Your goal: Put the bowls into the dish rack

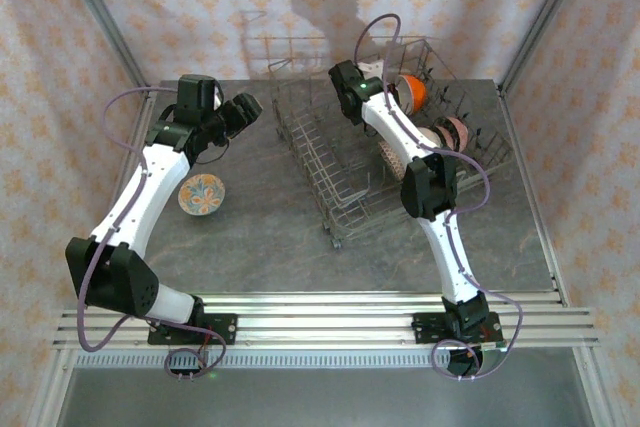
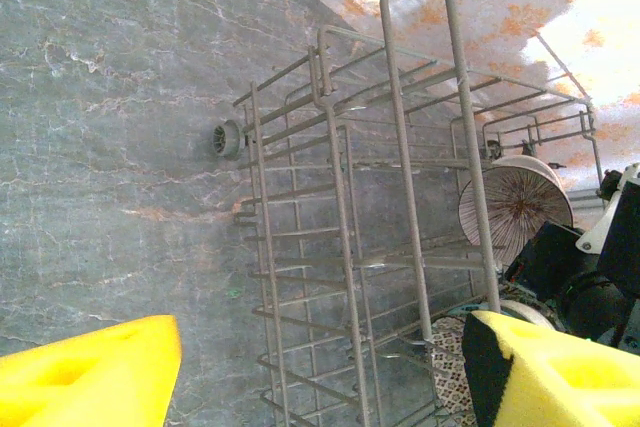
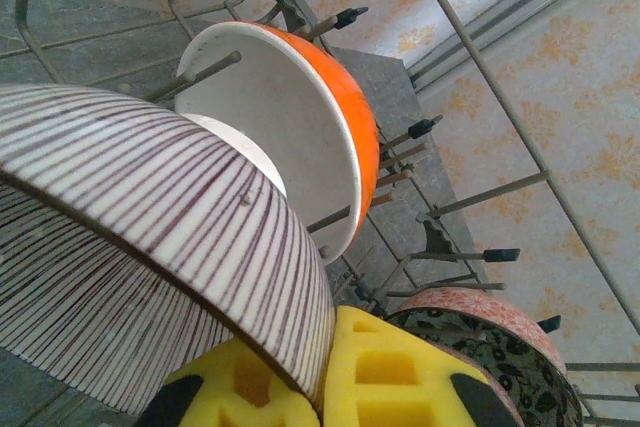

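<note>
The thin-wire dish rack point(image 1: 310, 147) stands on a grey marbled table point(image 1: 260, 242); its upright tines crowd the right gripper point(image 3: 310, 382), whose yellow pads pinch the wall of a striped bowl point(image 3: 130, 247); beyond it, a glossy orange bowl point(image 3: 352, 117) and a pink bowl point(image 3: 460, 299) stand on edge in the rack; a patterned bowl point(image 1: 202, 194) lies loose on the table; the left gripper point(image 2: 320, 352) is spread wide and empty.

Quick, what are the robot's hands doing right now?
Left gripper: open, holding nothing.
Right gripper: shut on the striped bowl.
</note>
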Tool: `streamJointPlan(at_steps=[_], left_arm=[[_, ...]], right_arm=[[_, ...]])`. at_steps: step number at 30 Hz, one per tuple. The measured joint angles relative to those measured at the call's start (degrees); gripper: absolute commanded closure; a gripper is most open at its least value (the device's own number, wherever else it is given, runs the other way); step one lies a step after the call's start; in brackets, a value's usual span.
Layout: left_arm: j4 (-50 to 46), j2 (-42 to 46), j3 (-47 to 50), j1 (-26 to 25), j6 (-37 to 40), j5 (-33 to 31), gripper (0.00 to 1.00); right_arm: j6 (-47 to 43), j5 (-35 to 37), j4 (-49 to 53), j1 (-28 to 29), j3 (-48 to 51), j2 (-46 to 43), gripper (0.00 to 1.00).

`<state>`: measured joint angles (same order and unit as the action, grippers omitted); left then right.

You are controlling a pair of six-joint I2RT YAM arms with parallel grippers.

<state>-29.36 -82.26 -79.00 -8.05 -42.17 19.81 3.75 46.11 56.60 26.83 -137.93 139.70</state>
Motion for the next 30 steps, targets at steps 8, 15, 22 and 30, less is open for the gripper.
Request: streamJointPlan(at_steps=[8, 15, 22, 30], left_arm=[[-0.59, 0.59, 0.0, -2.12, 0.04, -1.79, 0.24], [-0.9, -1.46, -0.33, -2.89, 0.22, -1.75, 0.24], [-0.85, -4.83, -2.16, -2.89, 0.35, -0.26, 0.24], [-1.01, -6.51, -4.48, -2.89, 1.81, 1.03, 0.23]], right_arm=[[5.31, 0.02, 2.16, -0.31, -1.09, 0.0, 1.0], [13.77, 1.33, 6.32, -0.26, -2.32, 0.0, 1.0], [20.13, 3.8, 10.4, -0.24, -3.67, 0.0, 1.0], [21.31, 5.35, 11.43, -0.09, -7.58, 1.38, 1.0]])
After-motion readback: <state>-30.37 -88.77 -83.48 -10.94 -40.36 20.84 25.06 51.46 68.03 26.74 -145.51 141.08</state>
